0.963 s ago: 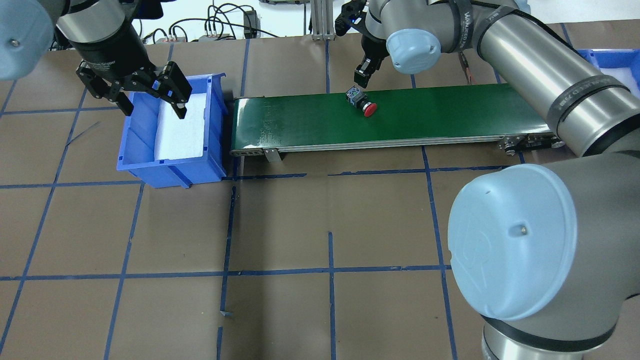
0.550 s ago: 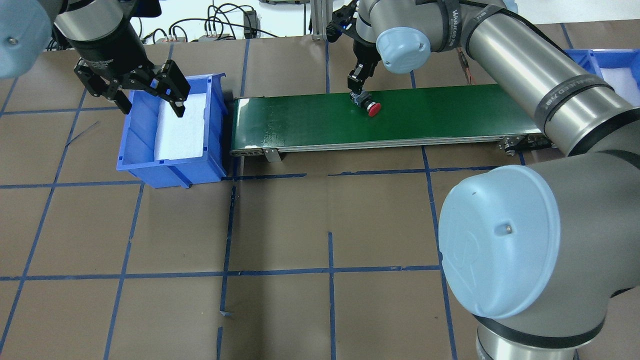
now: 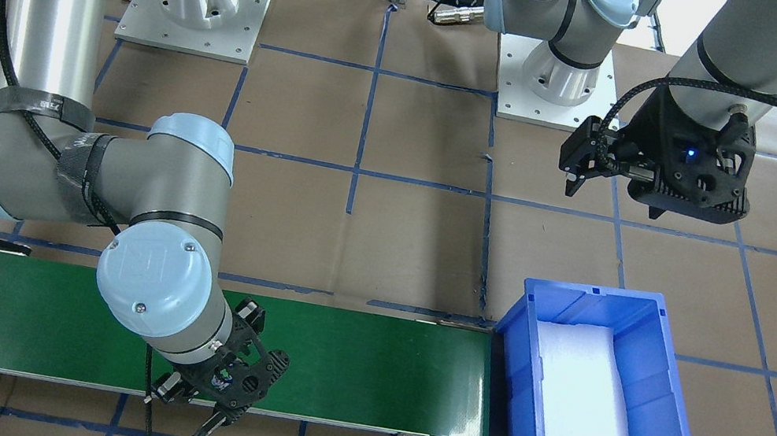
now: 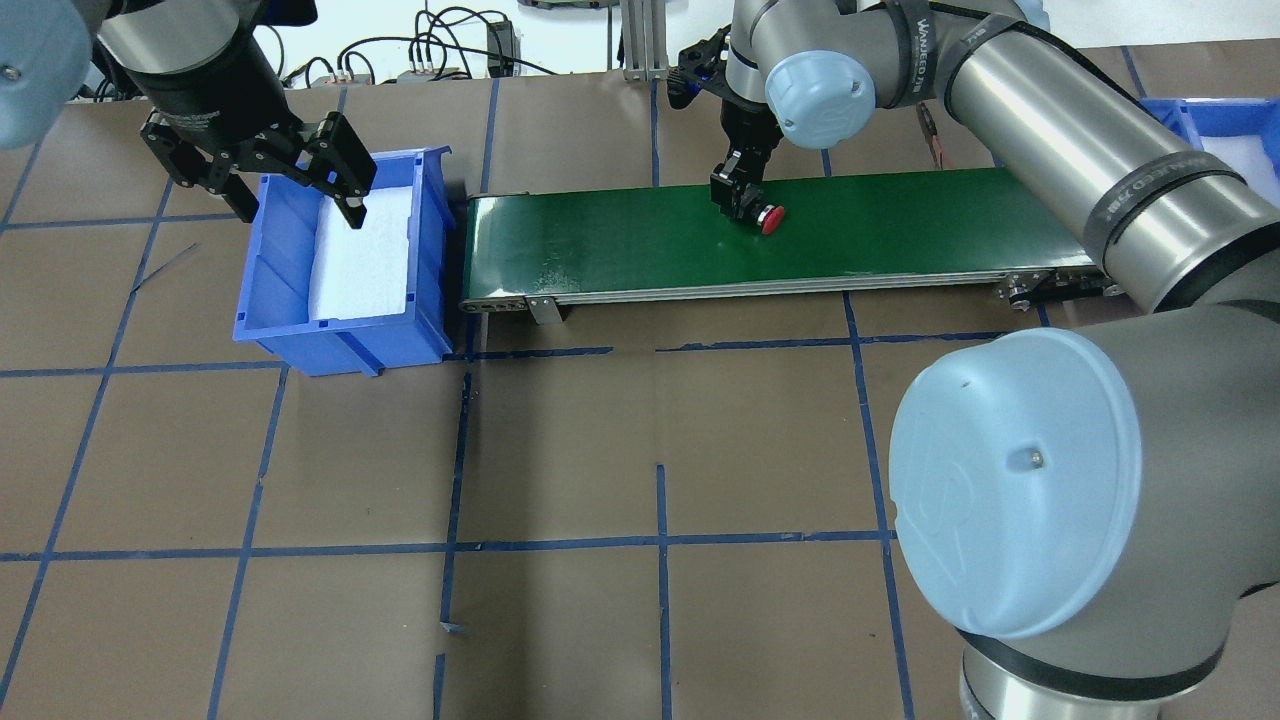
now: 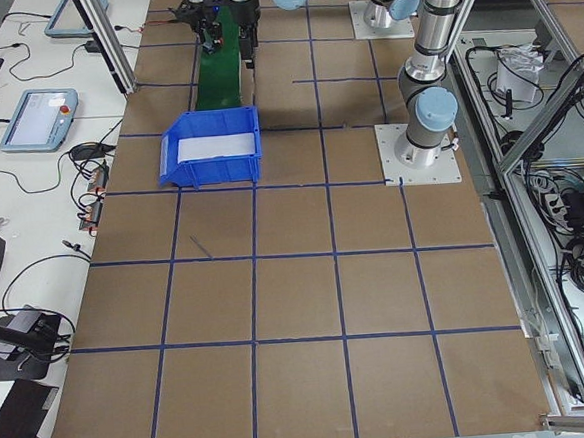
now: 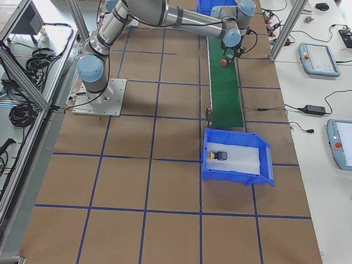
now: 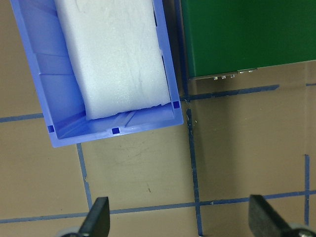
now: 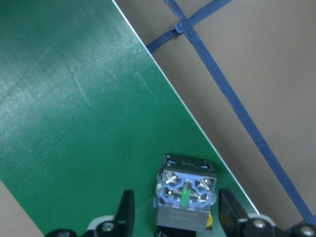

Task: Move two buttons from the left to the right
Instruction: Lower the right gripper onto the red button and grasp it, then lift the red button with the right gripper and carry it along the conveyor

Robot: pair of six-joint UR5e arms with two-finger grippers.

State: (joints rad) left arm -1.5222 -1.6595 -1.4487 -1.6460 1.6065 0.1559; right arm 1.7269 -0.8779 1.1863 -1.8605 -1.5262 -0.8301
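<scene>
Green conveyor belt [image 4: 620,235] runs left to right across the far side of the brown paper-covered counter [image 4: 560,450], with a blue plastic bin [image 4: 270,260] holding a white foam pad [image 4: 365,260] just beside its left end and a second blue bin [image 4: 1190,125] at its right end. Red-capped push-button switch [image 4: 768,220] lies on the belt about mid-length, between the fingers [image 8: 127,217] of the right gripper [image 4: 738,197]. Left gripper [image 4: 300,215] hangs robot-side of the first bin.
</scene>
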